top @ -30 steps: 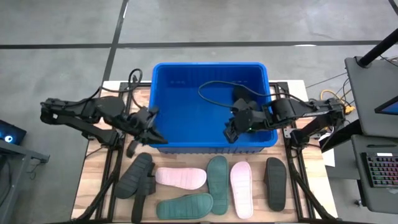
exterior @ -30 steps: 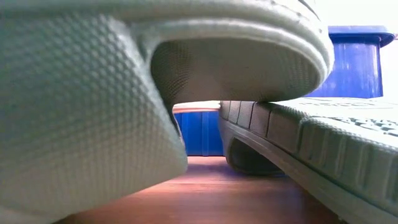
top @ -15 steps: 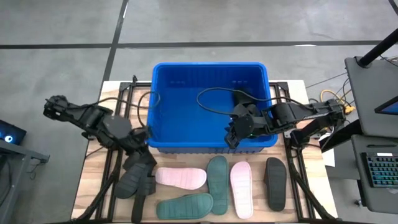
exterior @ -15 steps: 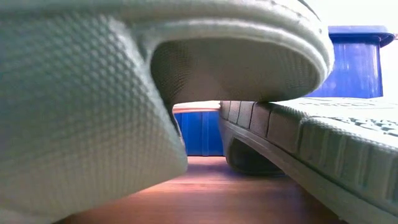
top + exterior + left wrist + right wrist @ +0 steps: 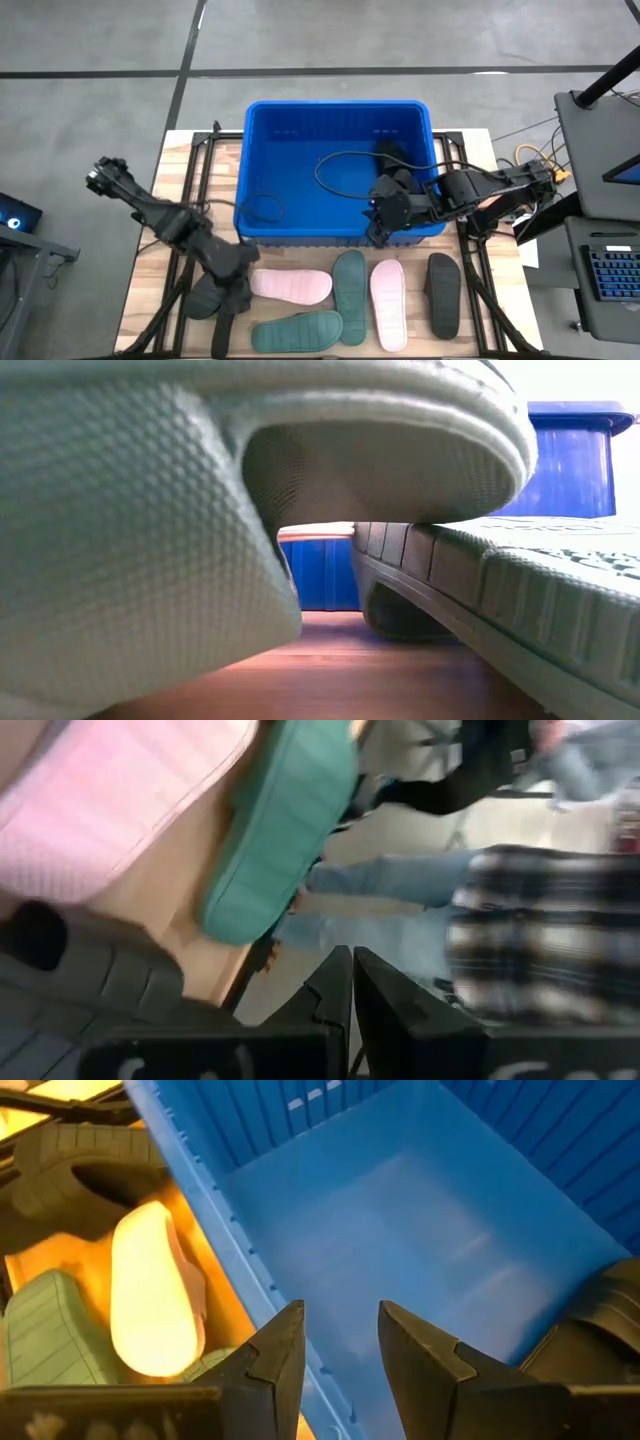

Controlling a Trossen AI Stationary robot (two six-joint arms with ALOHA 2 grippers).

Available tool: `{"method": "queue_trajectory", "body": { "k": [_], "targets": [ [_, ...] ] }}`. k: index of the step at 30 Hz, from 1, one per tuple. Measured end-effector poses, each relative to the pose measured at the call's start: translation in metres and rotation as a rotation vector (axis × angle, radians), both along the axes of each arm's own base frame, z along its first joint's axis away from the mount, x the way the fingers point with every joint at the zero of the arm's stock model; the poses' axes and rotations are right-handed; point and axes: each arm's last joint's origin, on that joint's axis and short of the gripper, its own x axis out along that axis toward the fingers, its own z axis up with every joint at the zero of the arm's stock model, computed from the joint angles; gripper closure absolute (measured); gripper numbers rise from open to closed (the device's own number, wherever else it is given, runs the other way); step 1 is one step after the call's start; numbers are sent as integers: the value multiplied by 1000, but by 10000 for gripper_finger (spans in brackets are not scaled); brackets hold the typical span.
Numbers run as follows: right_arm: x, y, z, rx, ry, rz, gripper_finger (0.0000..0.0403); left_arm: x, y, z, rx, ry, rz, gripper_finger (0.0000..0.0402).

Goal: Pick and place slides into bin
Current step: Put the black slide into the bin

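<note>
The blue bin (image 5: 338,110) stands at the table's far middle. A dark slide (image 5: 605,1315) lies inside it at its right end. On the table near the bin lie two charcoal slides (image 5: 212,285), two pink slides (image 5: 290,285) (image 5: 388,292), two green slides (image 5: 350,285) (image 5: 296,330) and a dark slide (image 5: 443,295). My left gripper (image 5: 238,288) is shut, over the charcoal slides' right side (image 5: 100,985). My right gripper (image 5: 340,1345) is open and empty over the bin, above its near wall (image 5: 385,222). I cannot tell whether my left gripper touches the charcoal slides. Nothing shows between its fingers (image 5: 335,995).
Black cables loop over the bin's floor (image 5: 345,160) and its left near corner (image 5: 262,207). In the low view, the green slides (image 5: 250,510) fill most of the picture in front of the bin (image 5: 570,460). A person in jeans (image 5: 400,880) stands beyond the table's near edge.
My left gripper has gone from the bin's near left corner toward the table's near edge and down over the charcoal slides. My right gripper has stayed above the bin by its near wall.
</note>
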Motion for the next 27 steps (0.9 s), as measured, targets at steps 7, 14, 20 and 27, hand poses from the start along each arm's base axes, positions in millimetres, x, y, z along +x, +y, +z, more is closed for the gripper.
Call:
{"method": "queue_trajectory", "body": {
  "k": [7, 14, 20, 27],
  "targets": [
    [0, 2, -1, -29, 21, 54, 284, 12, -36, -6, 0, 96, 36, 402],
    [0, 4, -4, -2, 52, 123, 284, 18, -65, 2, 133, 157, 155, 402],
    [0, 6, -5, 25, 65, 158, 284, 21, -76, -16, 295, 430, 260, 402],
    [0, 6, -5, 31, 73, 182, 284, 24, -79, -32, 349, 522, 307, 402]
  ]
}}
